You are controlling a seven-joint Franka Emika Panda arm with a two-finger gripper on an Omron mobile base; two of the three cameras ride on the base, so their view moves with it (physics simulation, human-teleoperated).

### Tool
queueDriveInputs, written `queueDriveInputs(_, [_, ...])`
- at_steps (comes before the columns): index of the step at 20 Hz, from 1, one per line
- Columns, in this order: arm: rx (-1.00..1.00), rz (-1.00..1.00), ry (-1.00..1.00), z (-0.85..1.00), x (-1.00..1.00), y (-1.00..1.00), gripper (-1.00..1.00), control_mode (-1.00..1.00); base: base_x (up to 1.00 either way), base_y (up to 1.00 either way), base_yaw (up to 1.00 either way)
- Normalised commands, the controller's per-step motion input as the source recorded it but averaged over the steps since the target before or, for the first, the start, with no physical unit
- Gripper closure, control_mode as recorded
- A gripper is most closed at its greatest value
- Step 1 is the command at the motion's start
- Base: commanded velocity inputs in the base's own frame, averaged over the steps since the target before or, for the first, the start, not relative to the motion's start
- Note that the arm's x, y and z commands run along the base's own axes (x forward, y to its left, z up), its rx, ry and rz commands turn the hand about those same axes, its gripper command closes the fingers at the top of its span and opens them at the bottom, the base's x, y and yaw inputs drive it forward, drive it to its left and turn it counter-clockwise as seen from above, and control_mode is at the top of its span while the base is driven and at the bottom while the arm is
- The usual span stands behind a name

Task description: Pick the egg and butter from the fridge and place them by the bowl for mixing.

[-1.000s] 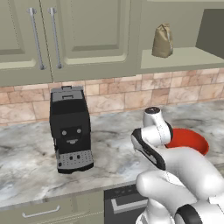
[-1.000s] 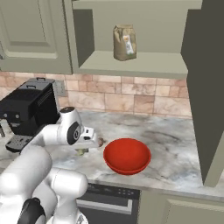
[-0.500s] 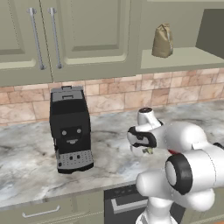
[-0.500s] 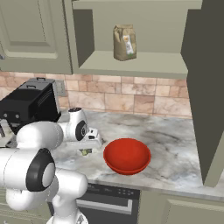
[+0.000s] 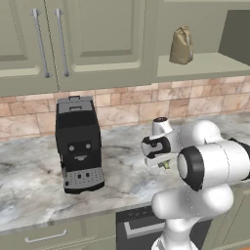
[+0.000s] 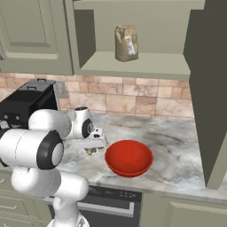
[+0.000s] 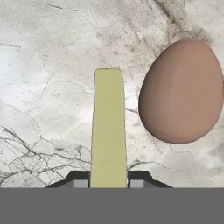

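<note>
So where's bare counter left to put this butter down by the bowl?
The end effector holds the butter over bare marble just left of the egg. Open counter also lies behind and right of the red bowl. It's crowded between the bowl and the coffee machine, where the arm sits.

Veined marble counter (image 7: 43,65), matt egg (image 7: 181,92)

Grey-veined marble counter (image 6: 177,146) runs along a tan brick backsplash. On it, at the left: a black box-shaped coffee machine (image 5: 78,146), upright. Toward the right: a shallow round bright red bowl (image 6: 129,157), near the front edge. A brownish-pink egg (image 7: 181,92) lies on the marble. An open upper shelf (image 6: 133,68) carries a brown paper bag (image 6: 126,43), upright.
</note>
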Motion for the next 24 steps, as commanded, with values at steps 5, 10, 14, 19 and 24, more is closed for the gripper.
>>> queueDriveInputs(5, [-0.03, 0.00, 0.00, -0.34, -0.09, -0.07, 1.00, -1.00, 0.00, 0.00, 0.00])
queueDriveInputs(10, [-0.01, 0.00, 0.00, -0.26, 0.03, -0.03, -1.00, -1.00, 0.00, 0.00, 0.00])
queueDriveInputs(14, [0.00, 0.00, 0.01, -0.06, 0.02, -0.01, -1.00, -1.00, 0.00, 0.00, 0.00])
queueDriveInputs(19, [0.00, 0.00, 0.00, 0.10, -0.02, -0.05, -1.00, -1.00, 0.00, 0.00, 0.00])
queueDriveInputs(24, [0.01, 0.00, 0.00, 0.33, -0.16, -0.05, -1.00, -1.00, 0.00, 0.00, 0.00])
